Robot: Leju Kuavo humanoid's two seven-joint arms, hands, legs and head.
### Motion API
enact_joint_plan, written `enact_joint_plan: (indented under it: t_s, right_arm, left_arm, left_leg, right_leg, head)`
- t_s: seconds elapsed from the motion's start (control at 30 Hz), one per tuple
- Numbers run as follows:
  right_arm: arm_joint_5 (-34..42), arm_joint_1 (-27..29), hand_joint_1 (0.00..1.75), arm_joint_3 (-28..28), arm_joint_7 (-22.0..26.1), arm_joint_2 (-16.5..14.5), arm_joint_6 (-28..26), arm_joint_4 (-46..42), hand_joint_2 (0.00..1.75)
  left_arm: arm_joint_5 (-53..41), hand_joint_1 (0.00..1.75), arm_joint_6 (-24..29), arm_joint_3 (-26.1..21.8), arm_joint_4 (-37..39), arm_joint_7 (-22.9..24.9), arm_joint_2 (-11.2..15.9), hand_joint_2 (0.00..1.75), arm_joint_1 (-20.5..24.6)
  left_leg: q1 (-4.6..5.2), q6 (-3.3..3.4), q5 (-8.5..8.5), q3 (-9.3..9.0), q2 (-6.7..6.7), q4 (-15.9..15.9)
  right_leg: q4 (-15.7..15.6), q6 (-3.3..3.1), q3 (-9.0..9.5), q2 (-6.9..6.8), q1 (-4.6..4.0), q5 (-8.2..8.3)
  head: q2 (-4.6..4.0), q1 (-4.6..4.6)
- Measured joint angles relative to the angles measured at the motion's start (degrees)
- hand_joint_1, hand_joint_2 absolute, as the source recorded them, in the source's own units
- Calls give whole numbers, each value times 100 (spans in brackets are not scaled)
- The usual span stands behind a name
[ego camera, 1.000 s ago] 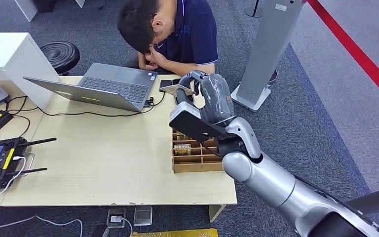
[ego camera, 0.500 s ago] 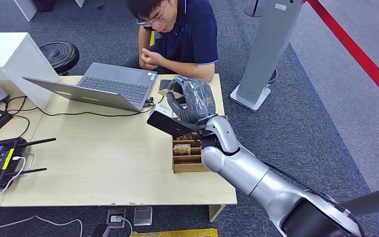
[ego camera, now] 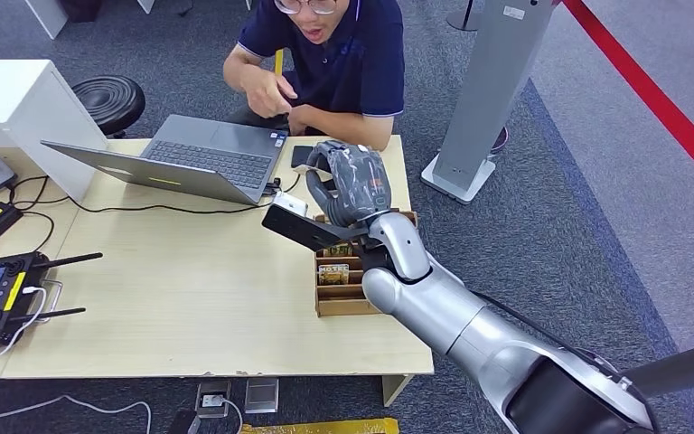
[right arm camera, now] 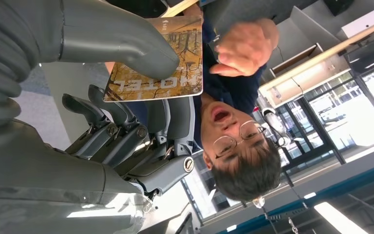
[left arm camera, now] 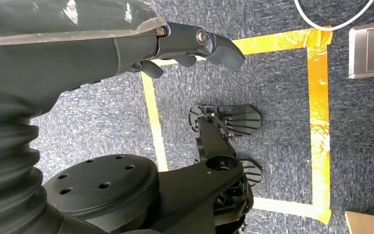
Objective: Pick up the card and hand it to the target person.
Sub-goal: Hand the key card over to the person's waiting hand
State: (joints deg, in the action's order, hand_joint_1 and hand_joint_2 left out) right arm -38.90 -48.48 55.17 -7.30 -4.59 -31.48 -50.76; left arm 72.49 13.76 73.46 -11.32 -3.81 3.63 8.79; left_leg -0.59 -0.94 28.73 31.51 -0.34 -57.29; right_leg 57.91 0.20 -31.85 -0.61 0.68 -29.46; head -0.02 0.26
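One card (right arm camera: pixel 168 73) (printed "HOTEL") sits pinched in the right hand (right arm camera: pixel 126 112) fingers (right arm camera: pixel 121 46).

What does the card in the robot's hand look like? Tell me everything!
The card is flat and rectangular with rounded corners, printed with a yellow-brown picture of trees and the word HOTEL in pale letters. The right hand pinches it, the thick grey thumb on its printed face and darker fingers behind. It is held up off the table toward the person, whose hand is close.

brown-gold printed card (right arm camera: pixel 168 68), navy shirt (ego camera: pixel 361 59), pale wood table (ego camera: pixel 190 298)
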Motion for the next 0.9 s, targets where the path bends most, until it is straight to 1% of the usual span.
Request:
enact_joint_plan:
  t_s: [0.7,0.8,0.83,0.9]
  right_arm:
    - [-300,-5,175,4,-179,-37,10,213,175]
    - [-294,-4,44,4,-181,-37,18,228,175]
    - [-294,-4,0,3,-179,-37,19,232,175]
    - [-289,-4,0,2,-170,-37,19,235,175]
  left_arm:
    - [38,0,-17,0,0,21,0,175,-1]
    - [37,0,-81,1,0,-3,0,175,0]
    - [33,0,-108,1,0,-16,0,131,0]
    - [18,0,-148,3,0,-37,0,44,0]
  left_leg:
    - [0,0,0,5,0,0]
    - [0,1,1,8,-1,0]
    - [0,1,1,8,0,0]
    - [0,1,1,7,0,0]
  right_leg:
    - [-1,0,-2,0,0,0]
    - [-2,0,-4,0,0,0]
    - [-3,0,-4,0,0,0]
    - [-4,0,-4,0,0,0]
  head:
    - [0,0]
    - [0,2]
    - [0,3]
    - [0,5]
